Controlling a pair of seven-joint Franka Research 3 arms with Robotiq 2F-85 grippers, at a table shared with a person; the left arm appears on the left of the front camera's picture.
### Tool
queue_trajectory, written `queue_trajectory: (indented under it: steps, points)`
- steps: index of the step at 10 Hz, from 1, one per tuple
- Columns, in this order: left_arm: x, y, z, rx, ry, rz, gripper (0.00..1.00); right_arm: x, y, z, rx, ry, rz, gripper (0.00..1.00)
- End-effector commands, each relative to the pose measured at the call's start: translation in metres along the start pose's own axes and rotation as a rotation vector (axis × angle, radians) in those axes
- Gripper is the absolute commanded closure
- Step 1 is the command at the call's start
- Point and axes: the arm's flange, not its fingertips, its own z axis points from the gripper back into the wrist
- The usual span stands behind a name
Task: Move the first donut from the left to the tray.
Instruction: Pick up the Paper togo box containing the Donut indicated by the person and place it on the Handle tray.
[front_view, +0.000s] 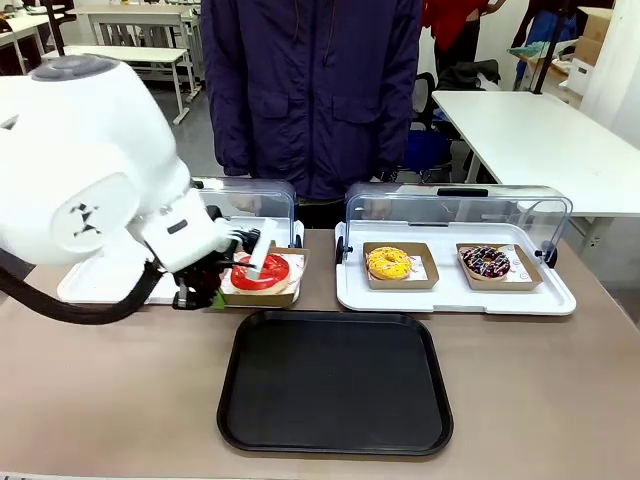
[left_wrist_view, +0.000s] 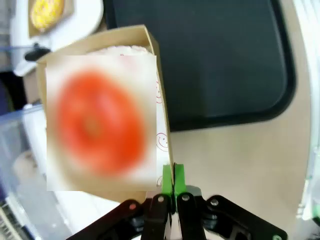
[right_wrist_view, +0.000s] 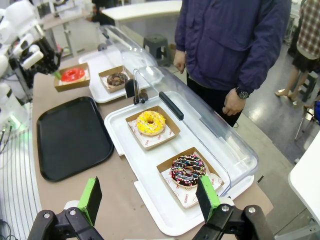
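Observation:
The red-glazed donut (front_view: 262, 272) lies in its shallow brown cardboard tray (front_view: 285, 296), just beyond the far left corner of the black tray (front_view: 335, 380). My left gripper (front_view: 214, 297) is shut on that cardboard tray's near wall. In the left wrist view the green pads (left_wrist_view: 168, 180) pinch the thin cardboard edge, with the blurred red donut (left_wrist_view: 97, 125) to the left and the black tray (left_wrist_view: 215, 60) at the upper right. The right wrist view shows my right gripper (right_wrist_view: 149, 200) open and holding nothing, far from the red donut (right_wrist_view: 73, 75) and the black tray (right_wrist_view: 72, 137).
A white display tray (front_view: 455, 298) with its clear lid raised holds a yellow donut (front_view: 390, 263) and a chocolate sprinkled donut (front_view: 487, 262). A second white tray (right_wrist_view: 102, 90) holds a brown donut (right_wrist_view: 117, 79). A person (front_view: 315, 90) stands at the far side.

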Motion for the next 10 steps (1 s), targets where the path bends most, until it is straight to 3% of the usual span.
queue_trajectory:
  steps: [1,5,6,7,10]
  points:
    - [-0.019,0.008,-0.001,-0.002,-0.002,0.008,0.99,0.002,-0.002,-0.001,-0.002,-0.031,0.027,0.00]
    - [-0.012,0.005,0.000,-0.004,-0.008,0.022,0.99,0.002,-0.002,-0.001,-0.002,-0.031,0.027,0.00]
    - [0.026,-0.013,0.004,0.014,0.058,0.019,0.99,0.002,-0.002,-0.001,-0.002,-0.031,0.027,0.00]
    - [0.057,-0.032,0.003,0.034,0.041,-0.018,0.99,0.002,-0.002,-0.001,-0.002,-0.031,0.027,0.00]
    - [0.116,-0.085,-0.012,0.064,0.032,0.039,0.99,0.002,-0.002,-0.001,-0.002,-0.031,0.027,0.00]
